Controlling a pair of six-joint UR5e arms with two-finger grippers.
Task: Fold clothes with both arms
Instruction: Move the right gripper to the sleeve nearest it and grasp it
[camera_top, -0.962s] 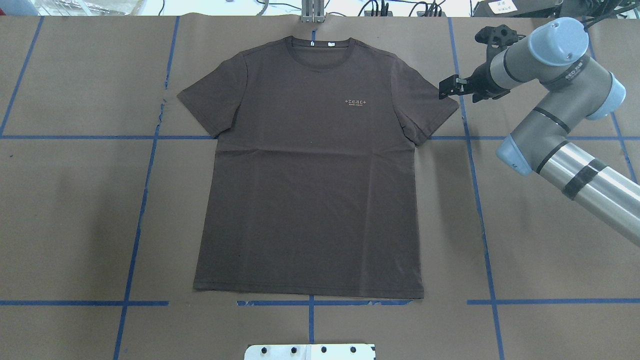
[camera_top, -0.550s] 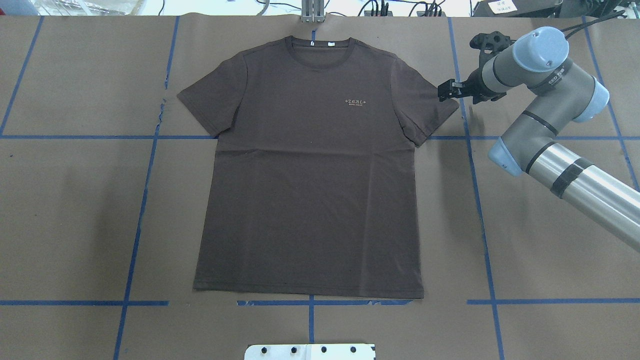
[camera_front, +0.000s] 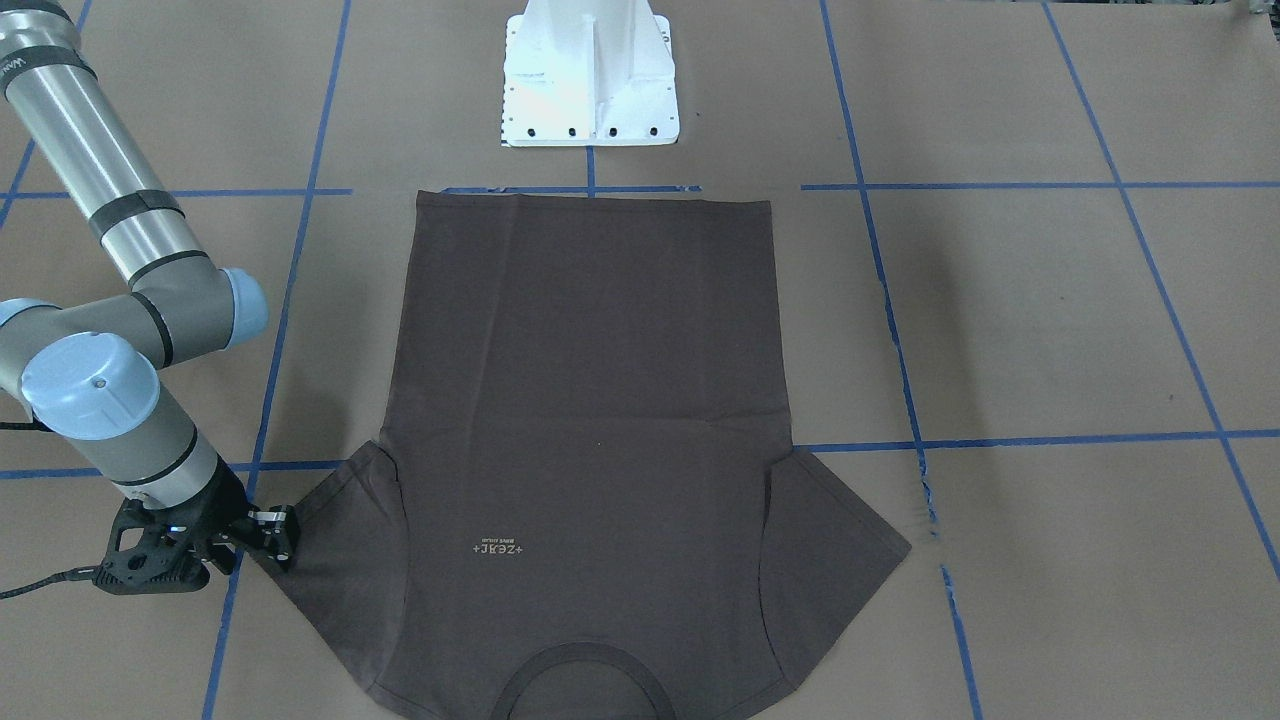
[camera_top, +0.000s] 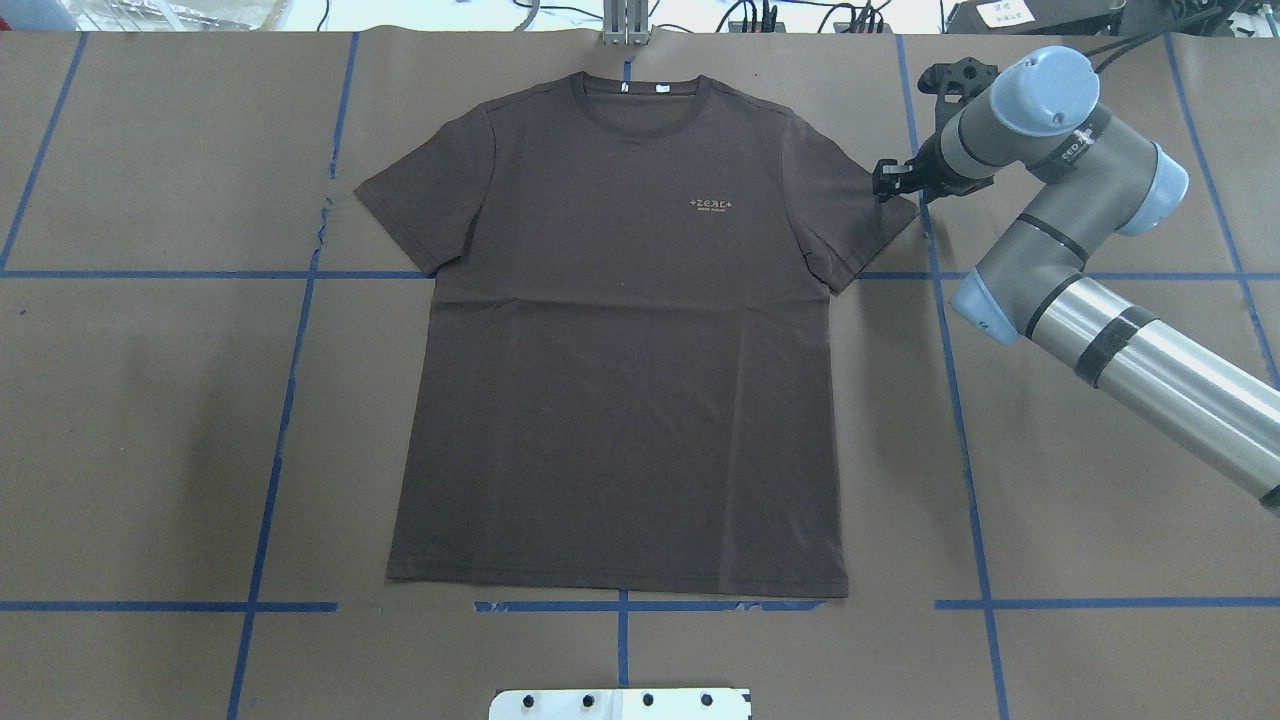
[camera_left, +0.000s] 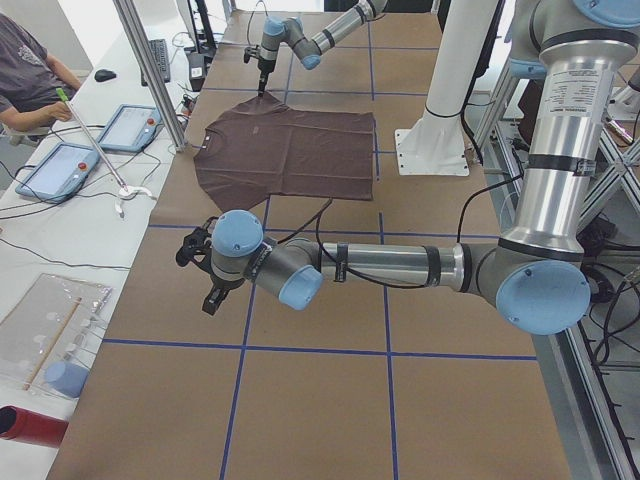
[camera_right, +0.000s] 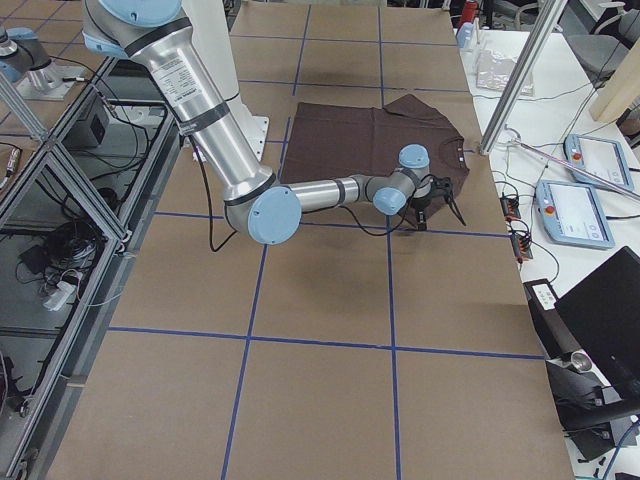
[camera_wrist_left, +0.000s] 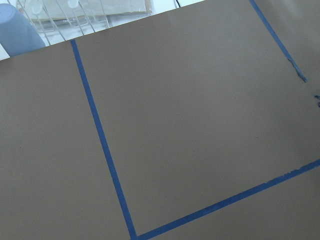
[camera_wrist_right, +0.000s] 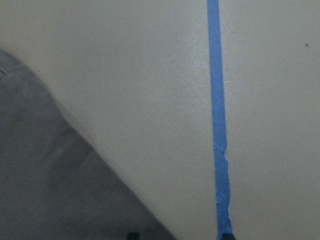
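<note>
The T-shirt (camera_top: 620, 380) lies flat, logo up, on the papered table (camera_top: 150, 400), the right gripper (camera_top: 886, 181) parted at its sleeve tip (only fingertip slivers edge the wrist view), while the left gripper (camera_left: 207, 290), visible only from the side and well apart from the shirt, cannot be judged parted or closed.

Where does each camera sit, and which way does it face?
Overhead exterior: behind the robot, looking down on the T-shirt; right arm enters at right.
Exterior front-facing: across the table, facing the white base; right arm at left.
Exterior left: table's left end; left arm near, right far.
Exterior right: opposite end; right arm near.
Left wrist: down on taped paper; no fingers.
Right wrist: down on the sleeve edge.
Overhead and front-facing both show the right gripper at that sleeve.
</note>
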